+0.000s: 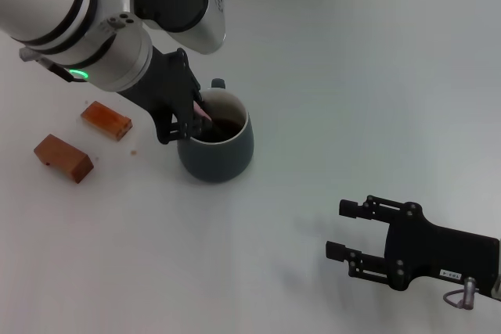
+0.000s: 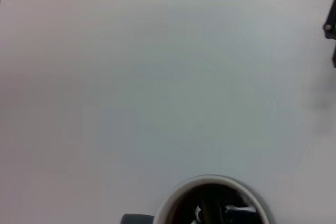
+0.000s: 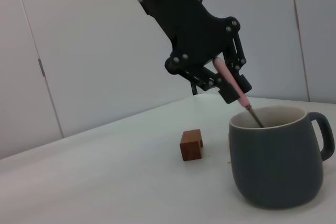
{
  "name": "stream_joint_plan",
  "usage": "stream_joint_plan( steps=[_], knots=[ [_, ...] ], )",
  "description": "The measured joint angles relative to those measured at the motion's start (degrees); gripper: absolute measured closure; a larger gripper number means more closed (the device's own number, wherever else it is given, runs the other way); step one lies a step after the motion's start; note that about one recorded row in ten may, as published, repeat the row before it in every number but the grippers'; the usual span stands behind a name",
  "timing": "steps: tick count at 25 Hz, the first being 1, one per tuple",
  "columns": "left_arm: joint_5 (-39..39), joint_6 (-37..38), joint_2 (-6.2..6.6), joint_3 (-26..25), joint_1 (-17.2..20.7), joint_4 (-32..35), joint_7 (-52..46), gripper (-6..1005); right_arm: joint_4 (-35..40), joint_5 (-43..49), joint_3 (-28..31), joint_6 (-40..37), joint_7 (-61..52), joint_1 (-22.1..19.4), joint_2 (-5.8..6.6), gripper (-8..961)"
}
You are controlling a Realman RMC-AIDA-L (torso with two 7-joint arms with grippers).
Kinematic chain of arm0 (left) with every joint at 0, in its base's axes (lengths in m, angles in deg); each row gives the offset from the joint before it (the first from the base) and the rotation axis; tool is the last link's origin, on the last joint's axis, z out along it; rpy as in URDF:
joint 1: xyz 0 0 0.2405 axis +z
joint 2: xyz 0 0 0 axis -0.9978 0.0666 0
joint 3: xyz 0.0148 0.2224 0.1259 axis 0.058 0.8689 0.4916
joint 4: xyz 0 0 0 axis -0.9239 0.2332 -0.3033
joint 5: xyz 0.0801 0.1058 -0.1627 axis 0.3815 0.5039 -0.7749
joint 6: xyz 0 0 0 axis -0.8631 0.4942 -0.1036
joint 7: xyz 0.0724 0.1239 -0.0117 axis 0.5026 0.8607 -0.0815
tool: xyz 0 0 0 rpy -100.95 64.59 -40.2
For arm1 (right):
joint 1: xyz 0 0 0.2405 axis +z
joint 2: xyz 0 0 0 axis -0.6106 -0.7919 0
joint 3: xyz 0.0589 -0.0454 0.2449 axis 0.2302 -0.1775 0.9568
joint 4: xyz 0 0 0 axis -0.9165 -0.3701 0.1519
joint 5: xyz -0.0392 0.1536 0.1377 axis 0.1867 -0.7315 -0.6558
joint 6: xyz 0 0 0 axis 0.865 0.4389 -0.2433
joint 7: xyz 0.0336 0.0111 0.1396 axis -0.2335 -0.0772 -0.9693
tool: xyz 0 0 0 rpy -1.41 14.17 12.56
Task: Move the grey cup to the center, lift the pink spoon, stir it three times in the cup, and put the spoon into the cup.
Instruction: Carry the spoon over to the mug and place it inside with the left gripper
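Even, bright overhead light fills the scene, and the white table (image 1: 352, 76) shows no glare. The grey cup (image 1: 219, 150) casts only a faint, soft shadow just around its base. In the left wrist view the cup's rim (image 2: 212, 182) is fairly sharp and in focus.

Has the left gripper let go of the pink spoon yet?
No: in the right wrist view the left gripper is shut on the pink spoon, whose lower end dips into the grey cup.
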Motion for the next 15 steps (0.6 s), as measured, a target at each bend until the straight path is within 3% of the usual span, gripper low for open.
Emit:
stream_joint_plan(
  steps=[13,15],
  knots=[
    [-0.16,-0.74,0.00,-0.56,0.10,-0.63,-1.77,815,-0.17,0.17,0.00,-0.17,0.00,0.35,0.10,250],
    [-0.52,-0.77,0.00,-0.65,0.19,-0.43,-1.80,738,-0.18,0.17,0.00,-0.18,0.00,0.37,0.09,250]
  ],
)
